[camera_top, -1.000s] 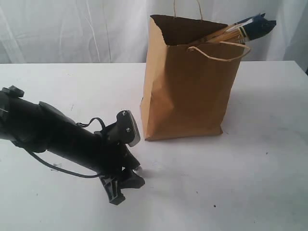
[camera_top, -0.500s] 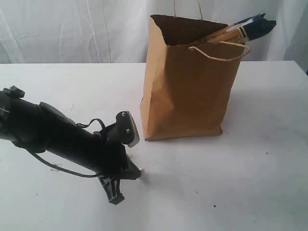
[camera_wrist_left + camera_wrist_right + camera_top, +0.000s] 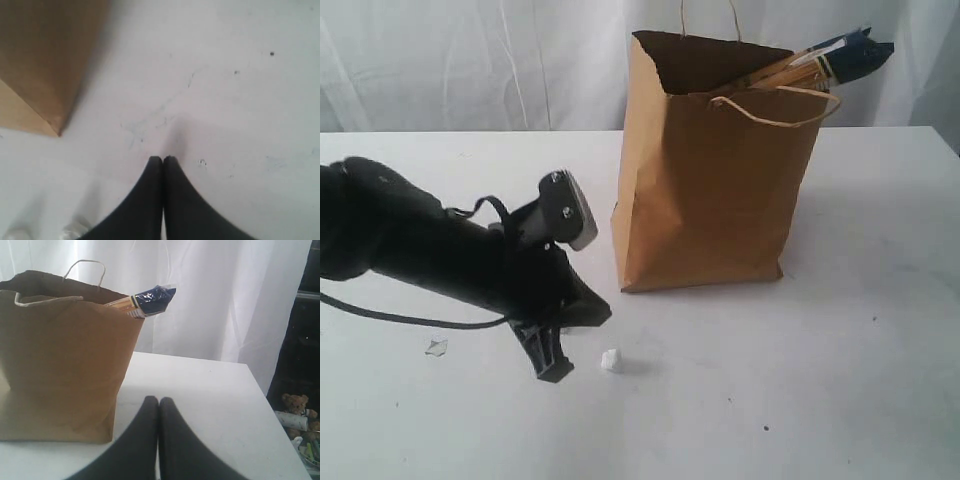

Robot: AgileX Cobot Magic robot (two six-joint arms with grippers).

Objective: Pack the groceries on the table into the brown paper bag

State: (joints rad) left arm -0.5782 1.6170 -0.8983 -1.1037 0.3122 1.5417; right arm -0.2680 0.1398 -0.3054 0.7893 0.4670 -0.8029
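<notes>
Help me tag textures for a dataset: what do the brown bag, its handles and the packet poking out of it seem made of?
Brown paper bag: matte kraft paper, going by its soft creases and jagged rim.
Handles: pale twisted cord, probably paper, though too thin to be sure.
Noodle packet: dark glossy plastic film, it seems, from the sheen on its crimped end.

White curtain (image 3: 470, 60) hangs across background. Small white crumpled scrap (image 3: 610, 360) lies well apart from small clear shard (image 3: 436, 347). Brown teddy bear (image 3: 295, 403) sits beside white roll (image 3: 290, 419) in dark area, right wrist view.
</notes>
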